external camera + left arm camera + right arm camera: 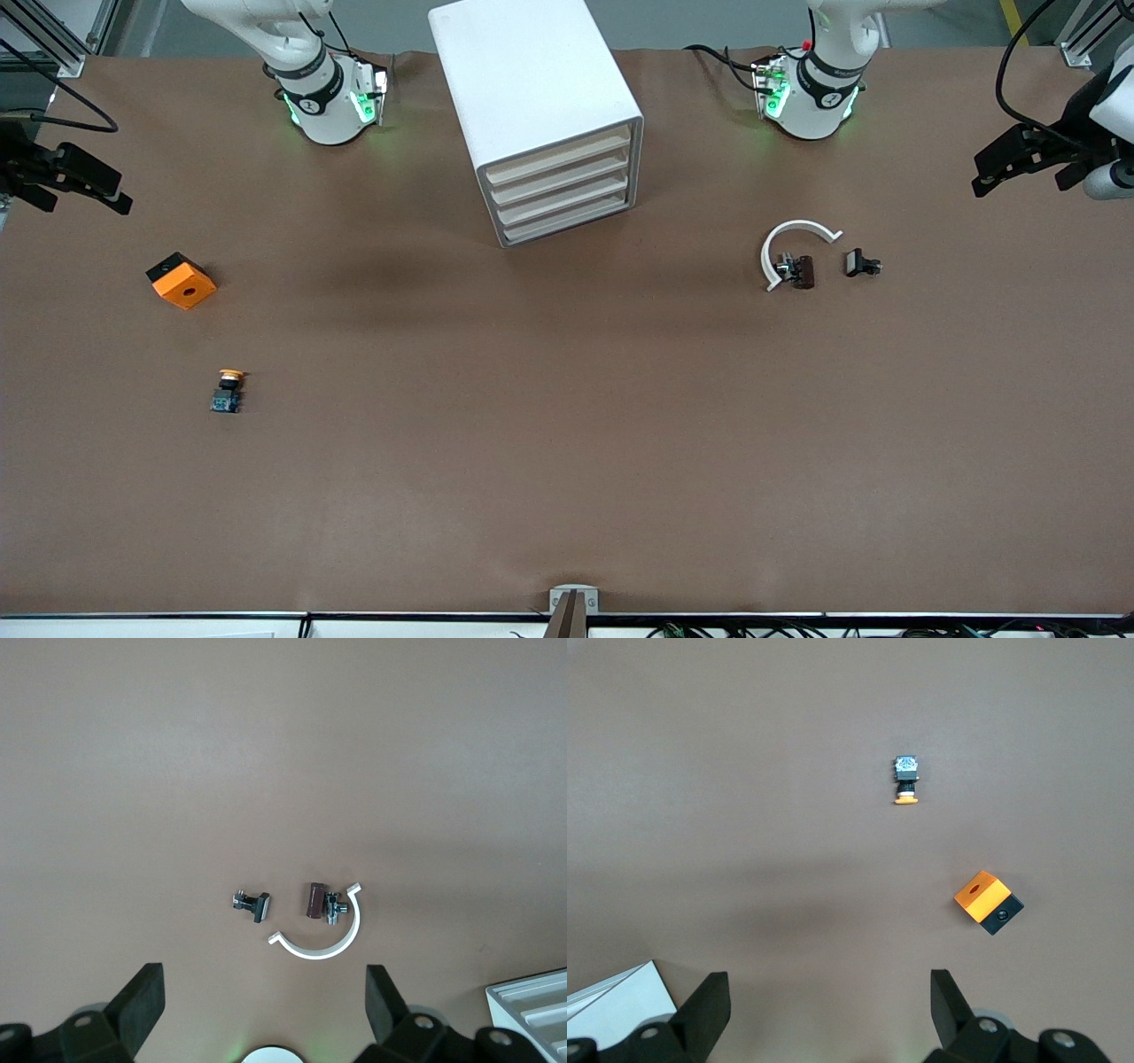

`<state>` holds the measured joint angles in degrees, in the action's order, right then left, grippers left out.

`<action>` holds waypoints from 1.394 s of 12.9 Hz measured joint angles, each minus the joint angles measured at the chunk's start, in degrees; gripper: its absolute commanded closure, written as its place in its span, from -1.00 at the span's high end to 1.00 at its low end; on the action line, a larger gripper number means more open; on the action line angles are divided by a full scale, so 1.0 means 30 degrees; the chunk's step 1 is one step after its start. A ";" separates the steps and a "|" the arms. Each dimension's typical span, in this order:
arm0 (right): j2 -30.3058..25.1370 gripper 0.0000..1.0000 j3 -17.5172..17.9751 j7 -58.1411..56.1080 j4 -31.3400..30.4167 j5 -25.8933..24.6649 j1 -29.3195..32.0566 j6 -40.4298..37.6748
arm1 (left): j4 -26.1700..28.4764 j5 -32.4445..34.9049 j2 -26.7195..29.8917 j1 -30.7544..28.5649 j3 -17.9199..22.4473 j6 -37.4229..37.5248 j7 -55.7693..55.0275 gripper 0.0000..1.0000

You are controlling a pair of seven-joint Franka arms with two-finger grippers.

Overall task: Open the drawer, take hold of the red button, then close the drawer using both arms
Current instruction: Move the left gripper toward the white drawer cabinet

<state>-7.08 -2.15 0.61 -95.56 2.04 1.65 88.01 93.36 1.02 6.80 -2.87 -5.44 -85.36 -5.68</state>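
A white cabinet (532, 97) stands at the middle of the table near the arms' bases. Its several drawers (560, 190) are all pushed in. The button is in view. My left gripper (1001, 168) hangs open high over the left arm's end of the table, nothing between its fingers (142, 1001). My right gripper (89, 190) hangs open high over the right arm's end, also empty, as its fingers (704, 1005) show. A corner of the cabinet (532, 1005) shows in the left wrist view, and another corner of the cabinet (616, 997) in the right wrist view.
Toward the right arm's end lie an orange cube with a hole (182, 280) and, nearer the front camera, an orange-capped button (228, 391). Toward the left arm's end lie a white C-shaped ring (788, 244), a brown part (800, 271) and a black part (859, 263).
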 measured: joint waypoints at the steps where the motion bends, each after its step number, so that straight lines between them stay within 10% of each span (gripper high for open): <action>1: 0.0000 1.00 0.0000 -0.0001 0.0000 0.0006 0.0006 0.0002 | -0.0070 0.0000 -0.0042 0.0000 0.0000 0.0004 0.0001 1.00; 13: -0.0006 1.00 -0.0050 -0.0041 -0.0036 -0.0006 0.0338 0.0023 | -0.0031 -0.1185 -0.4315 0.0432 -0.1120 -0.0359 -0.0129 1.00; 18: -0.0007 1.00 -0.0034 -0.0050 -0.0056 -0.0600 0.0337 0.0023 | 0.0029 -0.1579 -0.7154 0.0533 -0.3409 -0.1743 -0.7547 1.00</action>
<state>-7.10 -2.25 0.46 -95.73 0.24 2.67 88.08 93.44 -3.72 -14.66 -1.27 -15.67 -90.59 -28.32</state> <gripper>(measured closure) 0.000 0.000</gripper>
